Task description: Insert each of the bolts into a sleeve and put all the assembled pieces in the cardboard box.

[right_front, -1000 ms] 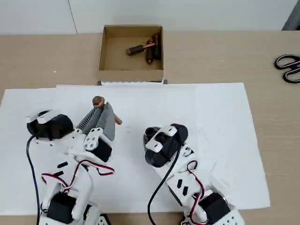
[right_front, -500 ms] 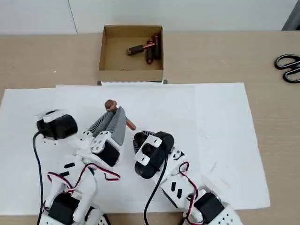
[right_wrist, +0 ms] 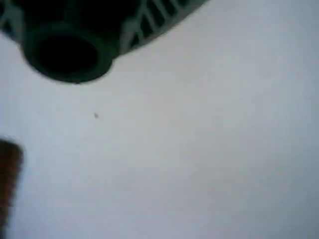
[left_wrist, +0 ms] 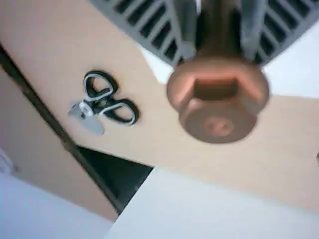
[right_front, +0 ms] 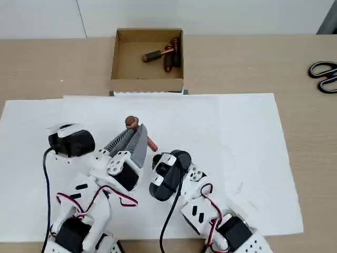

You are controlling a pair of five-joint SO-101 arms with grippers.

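Observation:
My left gripper (right_front: 135, 138) is shut on a copper bolt (right_front: 131, 123) above the white paper, with the hex head pointing toward the box and the threaded end (right_front: 152, 144) sticking out toward my right arm (right_front: 168, 175). In the left wrist view the bolt head (left_wrist: 218, 99) sits between the ribbed fingers (left_wrist: 144, 20). My right gripper holds a black sleeve (right_wrist: 65, 55) with its open end showing, and the bolt's copper tip (right_wrist: 7, 179) lies close to it. The cardboard box (right_front: 121, 55) at the back holds assembled pieces (right_front: 167, 52).
White paper (right_front: 237, 137) covers the table in front of the box. Black-handled scissors (right_front: 324, 76) lie at the far right edge of the wooden table, and the scissors (left_wrist: 102, 102) also appear in the left wrist view.
My left gripper carried the bolt to the right and a little nearer. My right arm swung left, so its wrist now sits right beside the bolt's threaded end.

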